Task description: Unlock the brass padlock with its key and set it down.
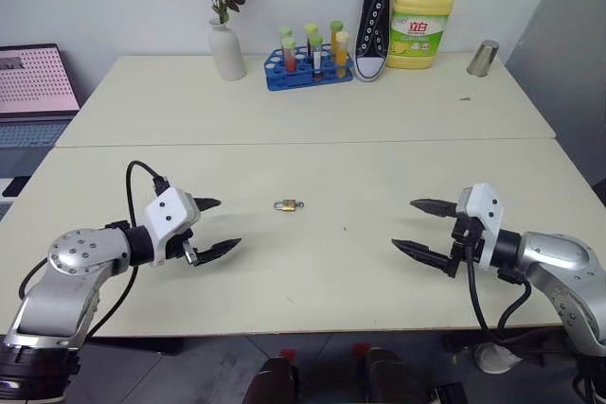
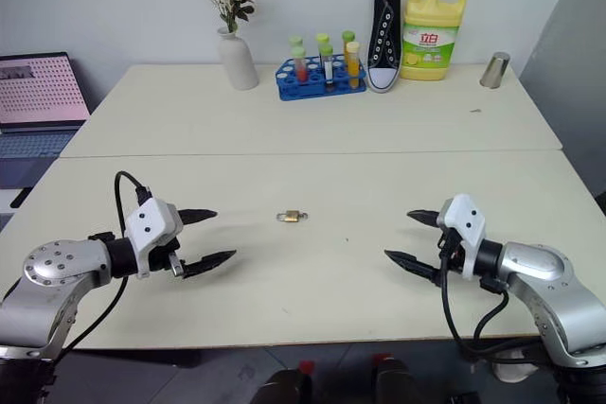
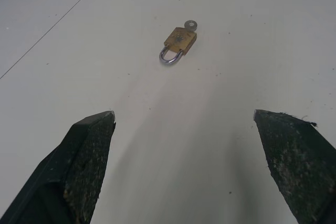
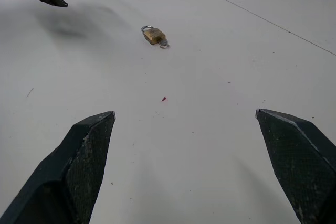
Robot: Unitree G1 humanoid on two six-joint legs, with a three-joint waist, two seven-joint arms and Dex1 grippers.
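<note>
1. Bench (image 1: 312,272): pale cream top, two slabs butted together with a seam running across; a few small specks on the surface.
2. Room: plain light wall behind, grey panel at far right, laptop (image 1: 33,92) with a pink screen off the left edge.
3. Back row on the far slab: white vase (image 1: 226,50) with dried flowers, blue tube rack (image 1: 305,68) with coloured tubes, black sneaker (image 1: 374,16) stood on end, yellow detergent bottle (image 1: 420,21), metal cup (image 1: 483,58).
4. Writing: bottle label is green and white with red characters, too small to read.
5. Padlock (image 1: 288,204) lies flat on the near slab, roughly midway between both hands, well apart from each.
6. Key (image 3: 191,24) sits at the end of the body opposite the shackle, touching it; cannot tell if it is inserted.
7. Left hand (image 1: 214,226): fingers spread wide, holding nothing, above the bench, pointed toward the padlock.
8. Right hand (image 1: 415,226): same, fingers wide apart, empty, facing the padlock from the other side.
</note>
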